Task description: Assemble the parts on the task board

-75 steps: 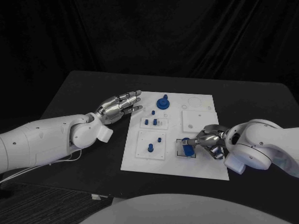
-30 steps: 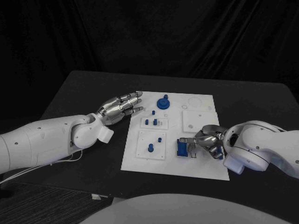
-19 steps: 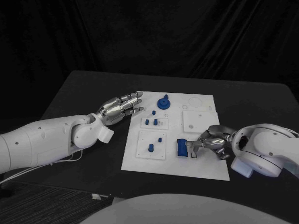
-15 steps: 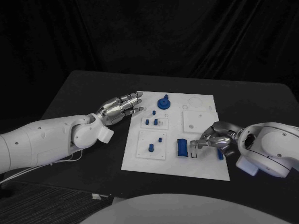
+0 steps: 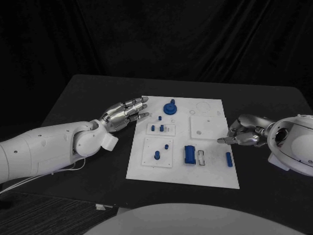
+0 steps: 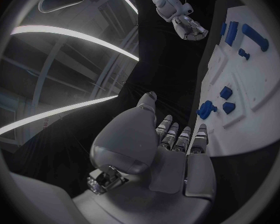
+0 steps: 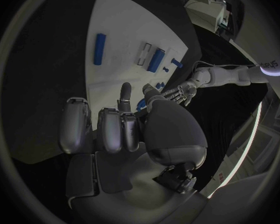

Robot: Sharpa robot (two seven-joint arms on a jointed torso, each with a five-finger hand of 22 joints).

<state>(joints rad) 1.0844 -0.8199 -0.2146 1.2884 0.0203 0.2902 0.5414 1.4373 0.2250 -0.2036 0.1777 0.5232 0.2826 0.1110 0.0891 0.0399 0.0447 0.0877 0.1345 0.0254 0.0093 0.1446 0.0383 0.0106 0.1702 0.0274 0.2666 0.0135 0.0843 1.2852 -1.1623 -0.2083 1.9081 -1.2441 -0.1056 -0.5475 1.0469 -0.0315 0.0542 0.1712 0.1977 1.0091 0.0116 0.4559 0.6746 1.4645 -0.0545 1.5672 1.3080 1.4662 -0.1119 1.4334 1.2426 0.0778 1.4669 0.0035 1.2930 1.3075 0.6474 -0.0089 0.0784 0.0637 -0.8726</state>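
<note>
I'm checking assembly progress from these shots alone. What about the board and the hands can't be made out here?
- Whether the blue block is fully seated in the board: head view, too small.
- What the small outlines at the board's far corner are: head view, too faint.
- The right hand's fingertips: head view, curled under the hand.
- The left hand's palm side: head view, turned away.
</note>
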